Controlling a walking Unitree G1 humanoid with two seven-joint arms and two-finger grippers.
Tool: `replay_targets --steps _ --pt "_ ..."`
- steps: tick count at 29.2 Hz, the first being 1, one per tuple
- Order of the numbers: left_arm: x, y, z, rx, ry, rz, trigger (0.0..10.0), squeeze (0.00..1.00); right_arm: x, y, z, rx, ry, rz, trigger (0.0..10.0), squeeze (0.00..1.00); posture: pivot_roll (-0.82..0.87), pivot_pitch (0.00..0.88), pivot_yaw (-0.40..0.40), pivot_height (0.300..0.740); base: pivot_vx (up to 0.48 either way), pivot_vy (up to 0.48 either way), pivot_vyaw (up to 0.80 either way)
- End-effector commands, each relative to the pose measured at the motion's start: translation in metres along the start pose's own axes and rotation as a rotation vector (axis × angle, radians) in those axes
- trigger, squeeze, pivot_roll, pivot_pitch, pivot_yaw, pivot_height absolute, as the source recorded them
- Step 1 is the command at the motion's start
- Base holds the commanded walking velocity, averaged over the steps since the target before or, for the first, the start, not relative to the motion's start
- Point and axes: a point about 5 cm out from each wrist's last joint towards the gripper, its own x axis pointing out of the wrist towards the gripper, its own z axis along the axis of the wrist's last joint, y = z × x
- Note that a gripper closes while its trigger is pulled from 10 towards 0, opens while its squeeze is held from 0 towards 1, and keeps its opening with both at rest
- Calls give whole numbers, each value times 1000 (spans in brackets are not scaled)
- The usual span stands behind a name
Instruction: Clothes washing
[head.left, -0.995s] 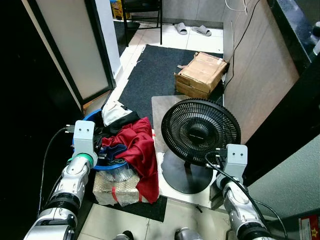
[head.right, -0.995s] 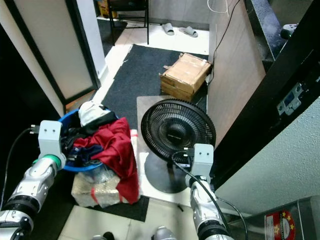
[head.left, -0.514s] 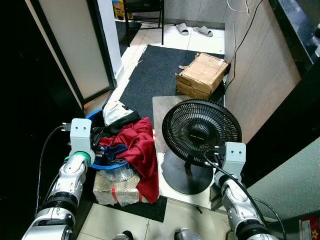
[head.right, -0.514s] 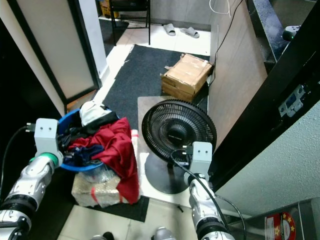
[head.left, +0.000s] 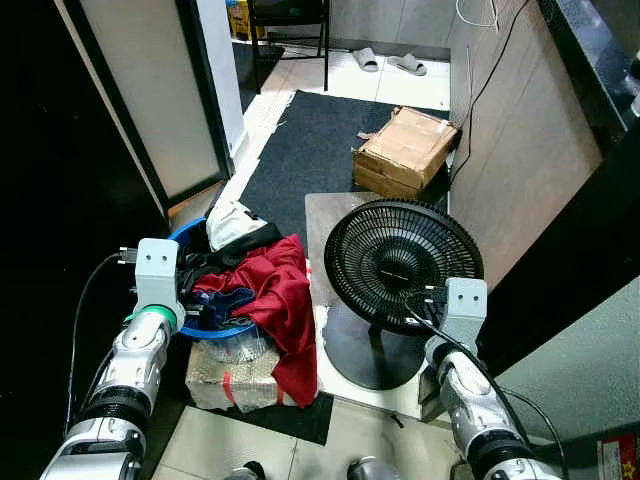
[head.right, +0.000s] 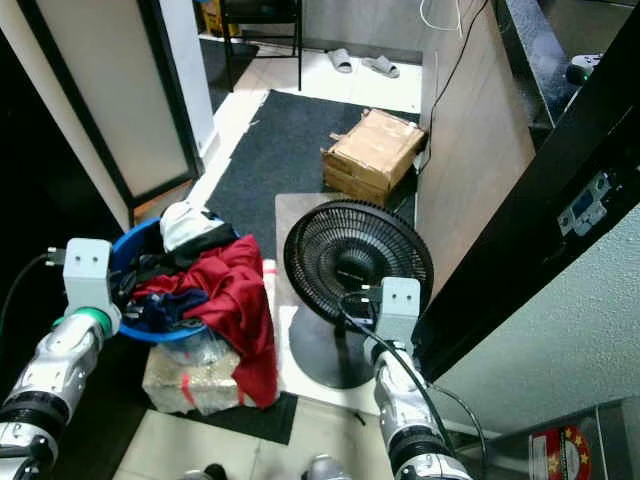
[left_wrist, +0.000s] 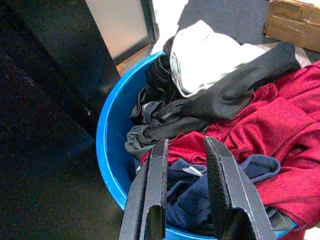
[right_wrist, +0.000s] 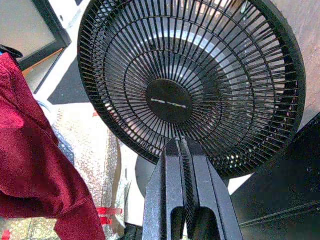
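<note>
A blue basin (left_wrist: 107, 145) sits on a bubble-wrapped package at my left, heaped with clothes. A red garment (head.left: 280, 290) spills over its right side, with a white one (head.left: 230, 222) at the back and black (left_wrist: 225, 97) and navy (left_wrist: 192, 192) pieces between. My left gripper (left_wrist: 186, 145) hovers open over the basin's near side, above the navy and red cloth, holding nothing. My right gripper (right_wrist: 180, 142) is shut and empty, pointing at a black floor fan (head.left: 403, 265) close in front of it.
The basin rests on a bubble-wrapped package (head.left: 235, 375). The fan stands on a grey slab beside a wooden wall (head.left: 520, 140). A cardboard box (head.left: 405, 148) lies on the dark mat (head.left: 310, 140) beyond. A framed panel (head.left: 150, 100) leans at the left.
My left wrist has drifted slightly left beside the basin's rim. The right wrist has crept a little toward the fan. The clothes lie as before.
</note>
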Motion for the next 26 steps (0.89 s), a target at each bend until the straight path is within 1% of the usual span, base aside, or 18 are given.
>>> replay_targets --steps 1,8,9,12,13,20,26 --pt "-3 2 -6 -9 22 9 10000 0 -2 1 -7 13 26 0 10000 0 -2 64 32 740 0 0 0" --pt "-3 -1 -7 -20 19 8 10000 0 -1 3 -5 14 22 5 10000 0 -8 45 28 740 0 0 0" --pt "-2 -3 -6 -24 17 5 10000 0 1 2 -3 13 18 2 10000 0 -14 41 28 740 0 0 0" --pt "-1 -4 -5 -26 14 3 10000 0 1 2 -1 12 14 2 10000 0 -18 44 28 740 0 0 0" --pt "-1 -6 -3 -40 2 -3 10000 0 2 1 0 10 8 2 10000 0 -23 49 28 740 0 0 0" --pt "-1 -8 -4 -39 2 -6 10000 0 -2 -2 -4 7 9 -2 10000 0 -27 51 30 740 0 0 0" --pt "-2 -8 -5 -40 2 -7 10000 0 -3 -1 -5 3 11 0 10000 0 -23 54 31 740 0 0 0"
